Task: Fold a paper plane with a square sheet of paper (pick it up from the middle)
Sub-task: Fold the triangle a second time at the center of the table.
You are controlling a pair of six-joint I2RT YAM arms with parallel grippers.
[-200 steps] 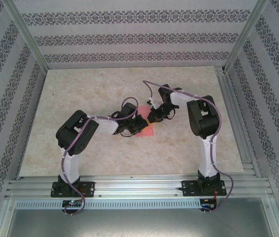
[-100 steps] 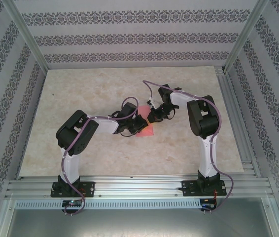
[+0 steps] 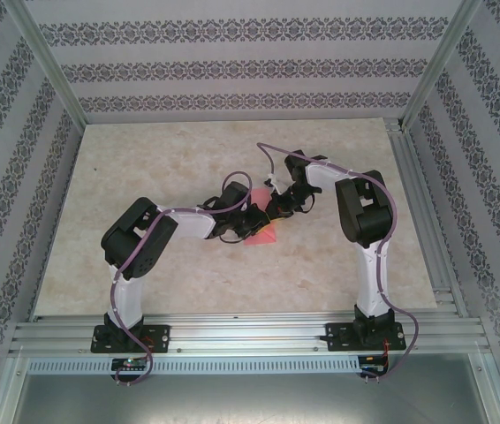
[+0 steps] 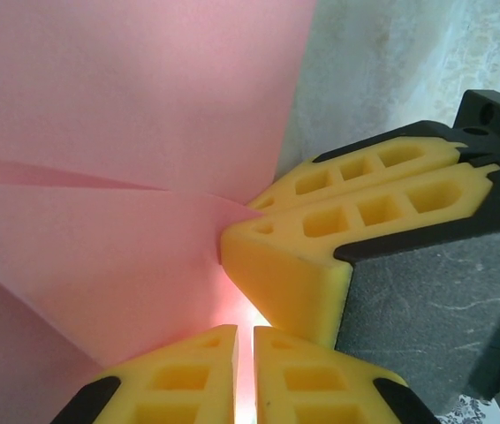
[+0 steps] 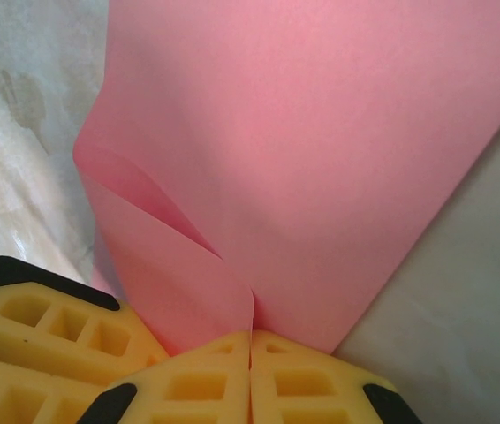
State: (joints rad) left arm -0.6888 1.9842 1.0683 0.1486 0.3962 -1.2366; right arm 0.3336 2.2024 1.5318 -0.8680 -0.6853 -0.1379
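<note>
Left pincer (image 4: 243, 340) is slightly open and right pincer (image 5: 250, 340) is clenched on the curled pink sheet of paper (image 5: 321, 132), tips close together, middle of the counter (image 3: 144, 159).

- Item: thin pink-red square paper sheet (image 3: 266, 235), plain and unmarked, lying near the middle of the beige marbled tabletop (image 3: 144, 168).
- Condition: partly flat; one flap is raised and curled over it in a soft fold (rounded, not pressed flat).
</note>
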